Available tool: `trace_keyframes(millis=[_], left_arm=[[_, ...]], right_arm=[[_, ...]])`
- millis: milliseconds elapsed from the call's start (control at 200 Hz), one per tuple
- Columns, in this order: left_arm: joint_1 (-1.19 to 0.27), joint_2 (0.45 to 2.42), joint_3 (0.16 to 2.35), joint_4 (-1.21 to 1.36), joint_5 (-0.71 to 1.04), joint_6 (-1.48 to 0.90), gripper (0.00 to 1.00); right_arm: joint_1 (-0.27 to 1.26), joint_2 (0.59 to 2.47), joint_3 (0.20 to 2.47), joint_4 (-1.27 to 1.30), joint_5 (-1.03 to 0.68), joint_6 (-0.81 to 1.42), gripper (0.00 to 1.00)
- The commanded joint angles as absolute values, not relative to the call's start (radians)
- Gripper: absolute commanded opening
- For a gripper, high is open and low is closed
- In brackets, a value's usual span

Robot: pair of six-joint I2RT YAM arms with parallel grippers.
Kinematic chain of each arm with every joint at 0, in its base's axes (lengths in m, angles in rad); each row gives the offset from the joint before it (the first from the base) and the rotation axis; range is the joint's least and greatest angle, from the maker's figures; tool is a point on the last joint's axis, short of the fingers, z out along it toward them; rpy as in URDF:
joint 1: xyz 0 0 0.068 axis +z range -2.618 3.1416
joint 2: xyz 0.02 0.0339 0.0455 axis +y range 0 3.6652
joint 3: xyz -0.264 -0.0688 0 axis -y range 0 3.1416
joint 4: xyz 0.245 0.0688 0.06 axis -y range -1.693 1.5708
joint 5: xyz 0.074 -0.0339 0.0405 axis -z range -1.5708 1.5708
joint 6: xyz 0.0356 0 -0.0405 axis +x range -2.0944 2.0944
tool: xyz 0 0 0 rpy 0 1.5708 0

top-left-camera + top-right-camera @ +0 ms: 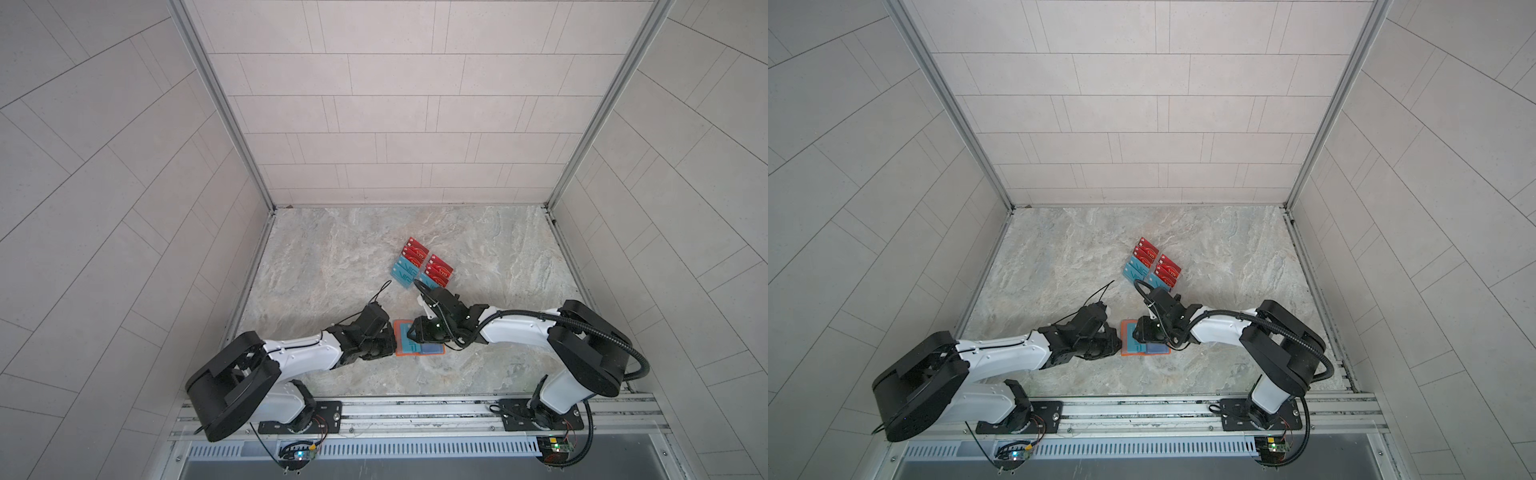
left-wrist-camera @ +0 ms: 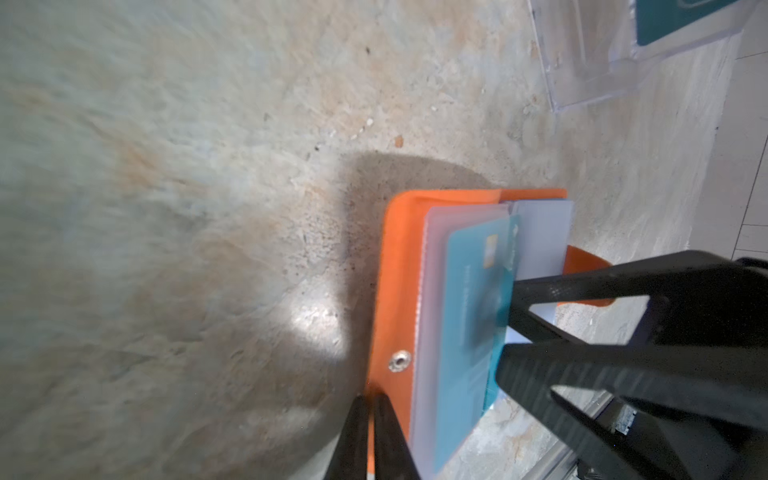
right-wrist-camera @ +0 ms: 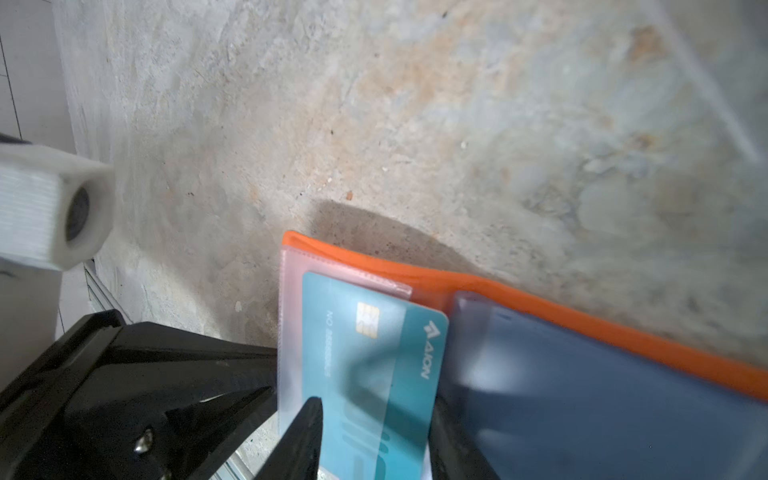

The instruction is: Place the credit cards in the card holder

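The orange card holder lies open on the stone table near the front, seen in both top views. My left gripper is shut on the edge of its orange cover beside the silver snap. A teal credit card sits partly inside a clear sleeve, one end sticking out. My right gripper stands open with a finger on either side of that card. More red and teal credit cards stand behind.
The spare cards stand in a clear acrylic tiered rack just behind the right gripper. A dark blue pocket fills the holder's other half. The left arm's white camera housing and black gripper body sit close to the sleeve. A metal rail runs along the front.
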State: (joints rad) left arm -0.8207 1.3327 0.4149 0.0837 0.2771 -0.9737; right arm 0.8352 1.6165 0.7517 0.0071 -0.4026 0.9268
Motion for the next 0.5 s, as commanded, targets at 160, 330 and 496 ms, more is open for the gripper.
trace_keyframes(millis=[160, 330, 496], left_arm=[[-0.825, 1.327, 0.405, 0.132, 0.296, -0.981, 0.11], [-0.825, 1.317, 0.392, 0.111, 0.292, -0.976, 0.11], [-0.825, 1.276, 0.393, -0.004, 0.260, -0.943, 0.15]], right_arm=[[0.880, 1.652, 0.826, -0.089, -0.394, 0.905, 0.44], [0.885, 1.661, 0.849, -0.108, -0.390, 0.897, 0.44], [0.885, 1.676, 0.833, -0.071, -0.401, 0.924, 0.43]])
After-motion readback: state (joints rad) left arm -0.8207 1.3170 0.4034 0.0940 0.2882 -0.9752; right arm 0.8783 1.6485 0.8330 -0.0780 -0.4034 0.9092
